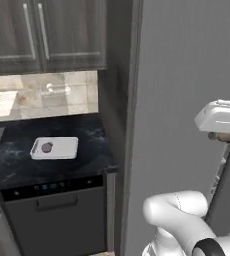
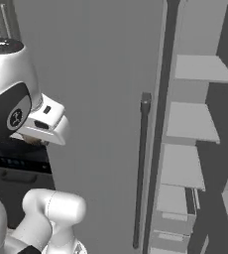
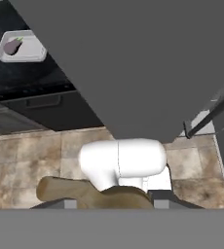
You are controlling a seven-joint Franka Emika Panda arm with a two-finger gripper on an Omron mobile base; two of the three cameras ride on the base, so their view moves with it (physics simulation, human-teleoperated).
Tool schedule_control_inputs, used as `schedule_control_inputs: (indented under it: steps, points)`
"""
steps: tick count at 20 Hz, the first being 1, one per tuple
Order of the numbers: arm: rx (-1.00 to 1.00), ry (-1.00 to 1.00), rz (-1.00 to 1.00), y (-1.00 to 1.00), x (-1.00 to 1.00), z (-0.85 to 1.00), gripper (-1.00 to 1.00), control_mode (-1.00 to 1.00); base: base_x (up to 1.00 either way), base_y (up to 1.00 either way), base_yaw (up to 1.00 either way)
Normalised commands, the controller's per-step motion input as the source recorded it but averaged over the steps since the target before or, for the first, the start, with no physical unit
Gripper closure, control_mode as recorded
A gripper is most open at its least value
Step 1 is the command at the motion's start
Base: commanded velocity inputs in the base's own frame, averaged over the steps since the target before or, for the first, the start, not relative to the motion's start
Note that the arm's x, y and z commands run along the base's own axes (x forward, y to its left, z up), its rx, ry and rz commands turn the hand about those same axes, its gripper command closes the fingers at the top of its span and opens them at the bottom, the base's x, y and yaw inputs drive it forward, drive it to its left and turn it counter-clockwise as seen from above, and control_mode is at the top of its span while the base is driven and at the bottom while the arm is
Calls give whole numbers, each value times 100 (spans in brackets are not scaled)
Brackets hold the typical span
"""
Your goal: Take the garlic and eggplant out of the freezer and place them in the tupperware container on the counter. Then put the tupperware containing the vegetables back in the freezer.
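Observation:
My gripper [image 3: 115, 203] is shut on the garlic [image 3: 92, 193], a dull brownish bulb lying between its tips. In the left base view the garlic [image 1: 220, 136] hangs under the white hand at the far right, in front of the freezer door [image 1: 182, 100]. The right base view shows the garlic [image 2: 34, 141] tucked under the hand at the left. The tupperware container [image 1: 62, 149] sits on the black counter [image 1: 17, 160], well left of the hand. The purple eggplant [image 1: 47, 147] lies in it. From the hand, the container [image 3: 28, 52] is far off at upper left with the eggplant [image 3: 12, 46] inside.
The wide grey freezer door stands shut between the hand and the counter, its dark bar handle [image 2: 142, 168] on the door's right side. Pale freezer shelves [image 2: 190, 119] lie to the right. A dark dishwasher front [image 1: 52, 210] sits under the counter, wall cabinets [image 1: 42, 30] above.

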Motion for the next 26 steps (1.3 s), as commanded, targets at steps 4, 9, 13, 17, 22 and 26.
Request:
schedule_control_inputs:
  steps: [4, 9, 13, 17, 22, 26]
  points:
    - [0, 0, 0, 0, 0, 0, 100, 100, -4, 100, 0]
    - [0, 0, 0, 0, 0, 0, 100, 100, 2, 100, 0]
    - [0, 0, 0, 0, 0, 0, 100, 100, 24, 83, -2]
    - [0, 0, 0, 0, 0, 0, 100, 100, 63, 38, -6]
    - [0, 0, 0, 0, 0, 0, 100, 100, 73, 4, -9]
    - [0, 0, 0, 0, 0, 0, 100, 100, 39, 0, -8]
